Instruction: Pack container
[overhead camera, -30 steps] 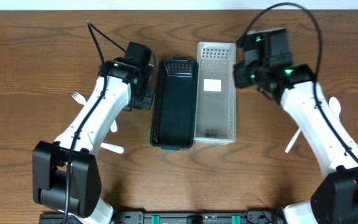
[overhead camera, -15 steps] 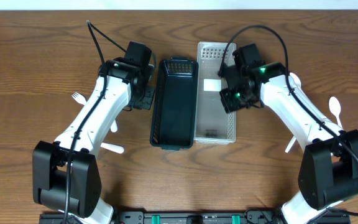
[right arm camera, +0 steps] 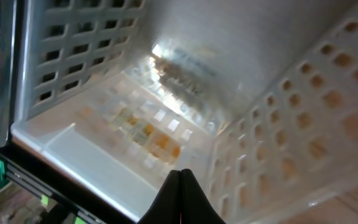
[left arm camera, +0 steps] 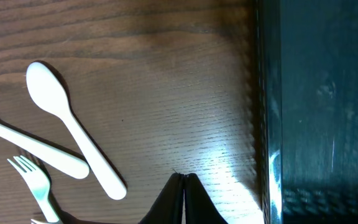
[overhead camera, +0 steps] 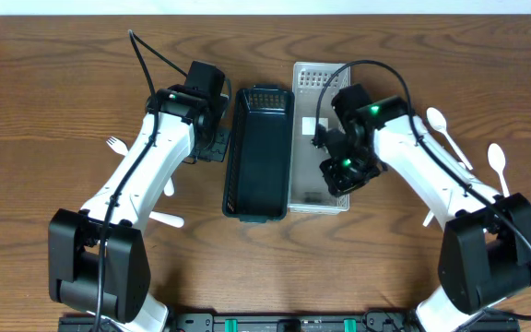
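**Two bins mid-table, both tools pressed together**

The worktop [overhead camera: 44, 74] is brown wood with a strong grain, running edge to edge in the overhead view. Beyond the far edge only a thin pale strip shows, too narrow to tell what it is. The arm bases sit at the near edge.

In the middle of the worktop stand two long containers side by side with their long walls touching. The dark bin [overhead camera: 258, 157] is on the left and the white basket [overhead camera: 304, 175], with perforated walls, is on the right. A white label [overhead camera: 312, 125] lies on the basket's floor toward the far end.

Toward the left edge lie a white fork [overhead camera: 114, 144] and a white handle [overhead camera: 167, 219]. Toward the right edge lie two white spoons [overhead camera: 443, 129] [overhead camera: 497, 161] and another white piece [overhead camera: 431, 211].

The left gripper [left arm camera: 183, 182] hangs over bare wood just beside the dark bin's left wall. Its fingers are pressed together with nothing between them. A spoon [left arm camera: 73, 140] and a fork [left arm camera: 35, 180] lie nearby on its outer side.

The right gripper [right arm camera: 180, 179] is above the near end of the white basket. Its tips are closed on each other and empty, above the basket's pale floor. That arm crosses over the basket's right wall and covers part of it from above.
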Robot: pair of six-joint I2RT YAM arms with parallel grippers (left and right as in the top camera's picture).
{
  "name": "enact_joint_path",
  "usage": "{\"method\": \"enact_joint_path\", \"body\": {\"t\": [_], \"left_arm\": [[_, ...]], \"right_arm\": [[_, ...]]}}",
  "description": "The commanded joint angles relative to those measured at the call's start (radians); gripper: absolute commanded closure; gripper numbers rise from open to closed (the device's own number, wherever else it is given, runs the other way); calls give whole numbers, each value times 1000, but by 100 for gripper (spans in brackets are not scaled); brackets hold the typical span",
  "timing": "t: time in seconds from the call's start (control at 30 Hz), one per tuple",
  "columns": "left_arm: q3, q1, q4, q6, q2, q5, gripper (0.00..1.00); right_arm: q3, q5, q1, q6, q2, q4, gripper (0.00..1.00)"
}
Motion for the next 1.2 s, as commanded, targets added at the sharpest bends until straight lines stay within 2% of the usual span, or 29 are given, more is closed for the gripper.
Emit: {"method": "enact_joint_path", "body": {"t": [0.0,0.5,0.67,0.93,1.17], "left_arm": [[-5,3,-3,-5,1,3,94],[-5,3,-3,-5,1,3,94],[-5,3,-2,-5,1,2,94],[-5,3,-14,-4,1,2,94],[-5,3,-17,-4,1,2,94]], "right_arm": [[0,-19,26,-28,-5,-23,97],[0,-18,55,-80,-5,-188,98],[0,-18,55,-86,-5,-167,99],[0,109,11,95,-5,-82,98],[0,121,-25,95,-5,-92,96]]}}
